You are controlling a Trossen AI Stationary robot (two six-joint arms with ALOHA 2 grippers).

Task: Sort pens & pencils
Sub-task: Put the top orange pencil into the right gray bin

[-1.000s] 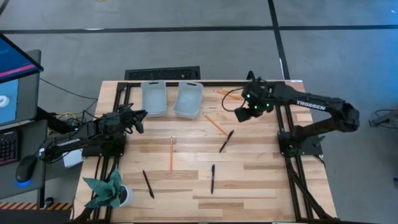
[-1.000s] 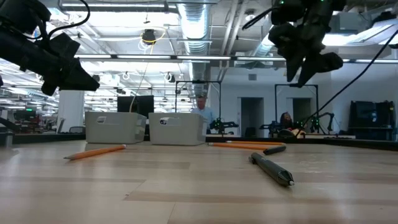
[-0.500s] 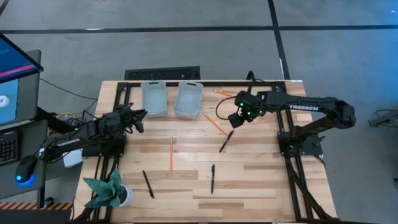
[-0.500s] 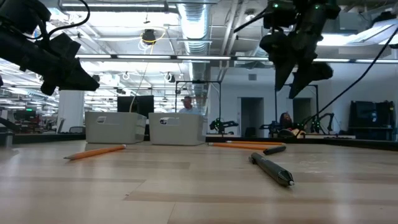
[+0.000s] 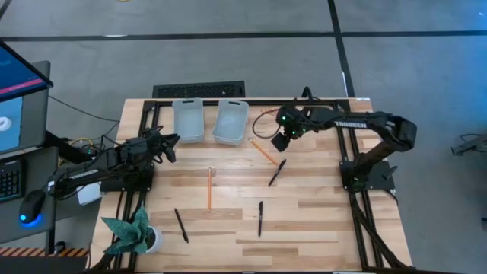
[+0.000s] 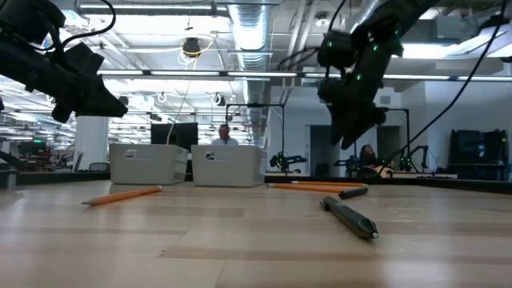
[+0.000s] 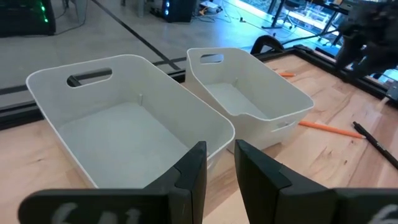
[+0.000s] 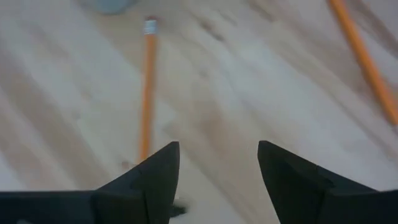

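Note:
Three orange pencils show: one (image 5: 209, 188) in mid-table, one (image 5: 262, 151) lying aslant right of the bins, and one (image 5: 268, 113) at the far right, partly under my right arm. Black pens lie at the centre right (image 5: 277, 172), near centre (image 5: 259, 218) and near left (image 5: 181, 225). My right gripper (image 5: 281, 140) hangs open above the table, pointing steeply down, beside the slanting pencil (image 8: 147, 93) and touching nothing. My left gripper (image 7: 219, 171) waits at the table's left, facing the bins, with a narrow gap between its fingers and nothing in it.
Two empty white bins (image 5: 188, 119) (image 5: 230, 120) stand side by side at the far edge. A potted plant (image 5: 135, 234) sits at the near left corner. Black frame rails run along the table's left and right sides. Bare wood lies between the scattered sticks.
My right gripper has come down and gone toward the table's left, from above the far right part toward the slanting pencil beside the bins, rolling about its own axis on the way. Pens, pencils and bins lie as before.

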